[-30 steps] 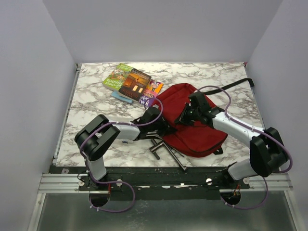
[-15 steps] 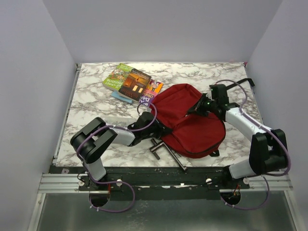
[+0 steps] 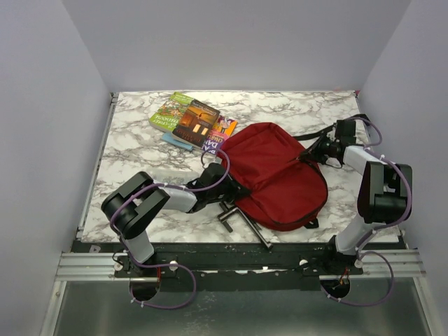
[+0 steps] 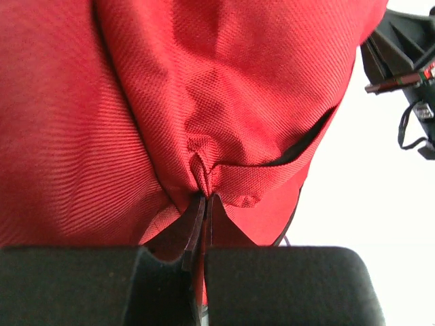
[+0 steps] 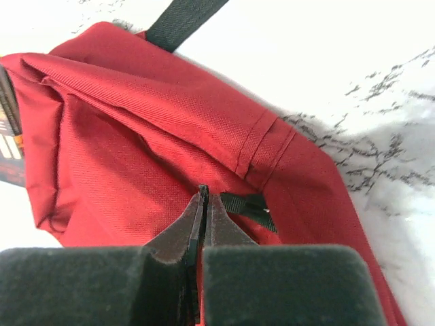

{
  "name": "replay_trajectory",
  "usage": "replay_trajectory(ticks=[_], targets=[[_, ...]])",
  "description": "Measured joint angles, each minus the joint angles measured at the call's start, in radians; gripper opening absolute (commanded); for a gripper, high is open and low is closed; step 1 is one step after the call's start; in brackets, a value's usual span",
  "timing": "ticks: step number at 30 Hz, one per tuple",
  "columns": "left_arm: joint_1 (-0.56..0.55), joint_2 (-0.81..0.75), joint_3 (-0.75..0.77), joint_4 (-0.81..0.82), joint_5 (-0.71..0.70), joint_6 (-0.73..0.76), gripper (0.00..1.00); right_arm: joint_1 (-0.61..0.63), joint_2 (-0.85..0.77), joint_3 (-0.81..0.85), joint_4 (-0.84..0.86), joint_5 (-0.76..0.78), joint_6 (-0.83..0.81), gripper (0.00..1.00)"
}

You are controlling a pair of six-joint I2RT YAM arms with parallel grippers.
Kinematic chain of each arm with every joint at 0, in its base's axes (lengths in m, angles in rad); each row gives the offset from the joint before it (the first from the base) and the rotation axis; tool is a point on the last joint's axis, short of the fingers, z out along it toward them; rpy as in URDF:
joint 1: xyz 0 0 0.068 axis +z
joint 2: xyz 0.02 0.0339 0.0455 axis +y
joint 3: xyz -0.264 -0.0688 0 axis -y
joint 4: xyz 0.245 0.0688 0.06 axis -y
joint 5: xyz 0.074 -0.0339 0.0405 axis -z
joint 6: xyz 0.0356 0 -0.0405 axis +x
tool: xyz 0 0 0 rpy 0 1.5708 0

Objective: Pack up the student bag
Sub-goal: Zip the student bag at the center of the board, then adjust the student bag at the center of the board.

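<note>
The bag (image 3: 276, 175) lies flat on the marble surface (image 3: 140, 161), a little right of the middle, between the two arms. The left hand (image 3: 225, 178) is at its left edge and the right hand (image 3: 316, 151) is at its far right edge, so the bag is stretched on a line that runs from the left hand toward the back right.

The left wrist view shows the left hand pressed fully together on a small fold of the red cloth, which gathers into wrinkles at the tips. The right hand is also pressed together. Its tips sit on the cloth just beside a small black loop (image 5: 248, 206), and a thin line of red shows between the pads, and I judge it pinches the zipper pull, but less surely.

A pile of books (image 3: 192, 122) is behind the bag on the left, just beside its back corner and nearer to the left arm. I think these must go inside, so the next move depends on the opening between the two hands.

A dark slit (image 4: 302, 142) may be that opening, but I cannot tell how wide it is. A small zipper pull is visible at the right hand's tips. The black strap (image 5: 183, 17) is cut off in the right wrist view. Some dark bars (image 3: 241, 220) lie before the bag, and I cannot name them.
</note>
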Motion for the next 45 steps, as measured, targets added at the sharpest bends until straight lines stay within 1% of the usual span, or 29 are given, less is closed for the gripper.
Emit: replay_trajectory(ticks=[1, 3, 5, 9, 10, 11, 13, 14, 16, 20, 21, 23, 25, 26, 28, 30, 31, 33, 35, 37, 38, 40, 42, 45], targets=[[-0.001, 0.0, 0.008, -0.007, 0.002, 0.014, 0.0, 0.0, 0.021, 0.021, -0.013, 0.003, -0.02, 0.11], [-0.003, 0.002, 0.034, -0.026, 0.014, 0.043, 0.0, 0.005, 0.033, 0.05, -0.05, 0.034, -0.061, 0.37], [-0.006, 0.012, 0.071, -0.054, 0.039, 0.08, 0.0, 0.025, 0.014, 0.073, -0.087, 0.11, -0.098, 0.52], [-0.008, 0.071, 0.149, -0.079, 0.104, 0.123, 0.0, 0.083, -0.105, 0.076, -0.166, 0.24, -0.146, 0.75], [-0.008, 0.083, 0.163, -0.082, 0.119, 0.13, 0.01, 0.096, -0.144, 0.072, -0.179, 0.26, -0.151, 0.78], [-0.008, 0.093, 0.172, -0.083, 0.128, 0.133, 0.03, 0.109, -0.185, 0.063, -0.185, 0.275, -0.155, 0.8], [-0.005, 0.096, 0.175, -0.089, 0.138, 0.139, 0.12, 0.113, -0.26, 0.037, -0.202, 0.299, -0.156, 0.82], [-0.002, 0.096, 0.175, -0.09, 0.145, 0.146, 0.19, 0.101, -0.288, 0.019, -0.205, 0.309, -0.152, 0.84], [0.01, 0.093, 0.173, -0.094, 0.165, 0.162, 0.29, 0.071, -0.32, -0.01, -0.214, 0.325, -0.145, 0.85], [0.023, 0.058, 0.158, -0.116, 0.199, 0.196, 0.49, -0.071, -0.36, -0.089, -0.292, 0.323, -0.098, 0.85], [0.025, 0.042, 0.153, -0.122, 0.209, 0.214, 0.56, -0.1, -0.367, -0.106, -0.317, 0.323, -0.09, 0.85], [0.03, 0.007, 0.148, -0.131, 0.229, 0.238, 0.65, -0.133, -0.381, -0.134, -0.353, 0.323, -0.081, 0.82], [0.031, -0.031, 0.148, -0.142, 0.256, 0.272, 0.75, -0.135, -0.396, -0.156, -0.373, 0.323, -0.084, 0.73], [0.033, -0.042, 0.148, -0.145, 0.264, 0.282, 0.79, -0.134, -0.399, -0.159, -0.381, 0.323, -0.089, 0.72], [0.037, -0.074, 0.157, -0.185, 0.282, 0.32, 0.82, -0.13, -0.399, -0.156, -0.383, 0.322, -0.102, 0.72], [0.04, -0.092, 0.184, -0.257, 0.289, 0.372, 0.82, -0.127, -0.399, -0.141, -0.383, 0.32, -0.114, 0.73], [0.04, -0.098, 0.21, -0.276, 0.29, 0.39, 0.82, -0.117, -0.399, -0.126, -0.381, 0.316, -0.122, 0.73], [0.039, -0.099, 0.297, -0.381, 0.29, 0.471, 0.82, -0.087, -0.378, -0.074, -0.382, 0.317, -0.151, 0.72], [0.034, -0.098, 0.401, -0.491, 0.282, 0.556, 0.82, -0.019, -0.312, 0.017, -0.388, 0.347, -0.185, 0.72], [0.019, -0.091, 0.523, -0.595, 0.267, 0.642, 0.8, 0.064, -0.206, 0.138, -0.39, 0.414, -0.224, 0.73], [0.014, -0.085, 0.562, -0.624, 0.267, 0.669, 0.8, 0.095, -0.157, 0.185, -0.386, 0.436, -0.236, 0.73], [0.005, -0.051, 0.661, -0.683, 0.27, 0.72, 0.79, 0.131, -0.086, 0.226, -0.38, 0.467, -0.249, 0.74], [0.0, -0.026, 0.692, -0.705, 0.28, 0.736, 0.79, 0.132, -0.044, 0.226, -0.384, 0.481, -0.25, 0.75], [-0.005, 0.042, 0.695, -0.719, 0.309, 0.713, 0.78, 0.122, -0.012, 0.213, -0.377, 0.479, -0.227, 0.75]])
